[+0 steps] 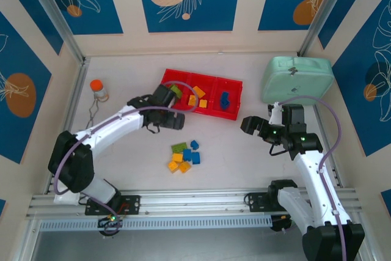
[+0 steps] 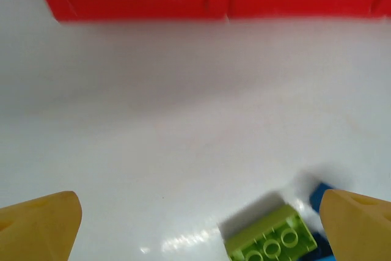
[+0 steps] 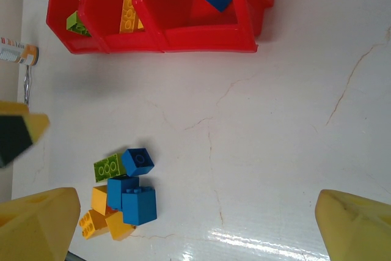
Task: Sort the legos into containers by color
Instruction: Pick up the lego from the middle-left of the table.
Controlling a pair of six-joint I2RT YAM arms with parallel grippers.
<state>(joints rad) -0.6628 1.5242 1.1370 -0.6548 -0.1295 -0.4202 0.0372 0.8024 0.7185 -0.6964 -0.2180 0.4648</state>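
The red tray [image 1: 208, 78] lies toward the far middle of the bench [image 1: 122, 71], its 3 compartments side by side. The left one holds an olive-green lego [image 1: 176, 91], the middle one orange-yellow legos [image 1: 197, 96], and the right one a blue lego [image 1: 225, 101].

A loose cluster of legos [image 1: 184, 156] in all 3 colors sits nearer the arms, apart from the tray, with bare bench between.

The left end effector [image 1: 173, 120] hangs at the tray's near left corner. From above, its wrist covers part of that corner. Its fingers are spread wide and hold nothing, with a green lego [image 2: 272, 239] on the bench well below the fingertips.

The right end effector [image 1: 250, 125] is also spread and empty, right of the tray.

A mint-green case [image 1: 297, 79] stands near the tray's right end. An orange-capped bottle [image 1: 98, 88] stands well to its left.
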